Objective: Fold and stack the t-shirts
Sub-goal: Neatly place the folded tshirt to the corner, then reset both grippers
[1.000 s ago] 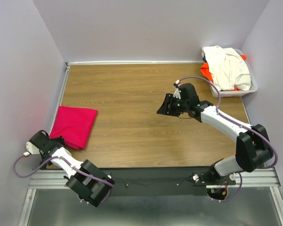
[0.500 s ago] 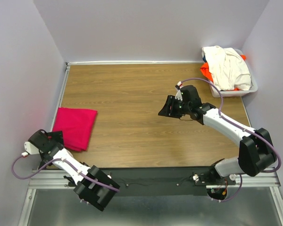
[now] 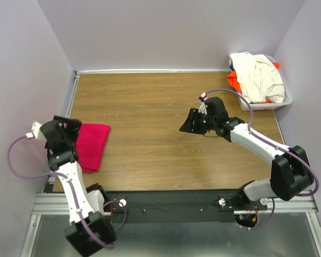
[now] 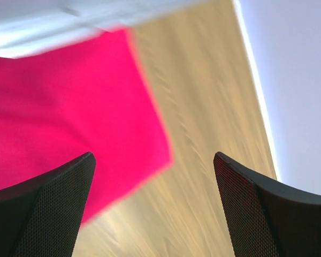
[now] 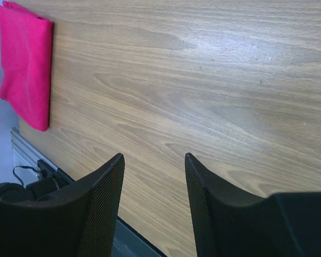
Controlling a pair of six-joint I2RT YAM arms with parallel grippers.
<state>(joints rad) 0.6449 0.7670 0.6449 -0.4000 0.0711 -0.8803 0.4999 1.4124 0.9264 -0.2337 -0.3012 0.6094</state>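
A crimson-pink t-shirt [image 3: 92,143] lies folded flat at the table's left edge. My left gripper [image 3: 63,134] hovers over that shirt's left side, open, nothing between its fingers. In the left wrist view the pink t-shirt [image 4: 59,107] fills the upper left, with the left gripper [image 4: 154,156] spread wide above its corner and bare wood. My right gripper [image 3: 190,122] hangs open above the table's middle, empty; in the right wrist view the right gripper [image 5: 154,156] is over wood, the pink t-shirt [image 5: 24,64] far off. A cream-white t-shirt [image 3: 257,75] and an orange t-shirt [image 3: 234,81] are heaped in the basket.
The white plastic basket [image 3: 267,105] stands at the back right corner. Purple walls close in the table on the left, back and right. The metal rail [image 3: 176,202] with both arm bases runs along the near edge.
My left gripper has opened, letting go of the pink shirt's near corner, and has lifted and swung back over the shirt's left side. The right arm has barely moved.
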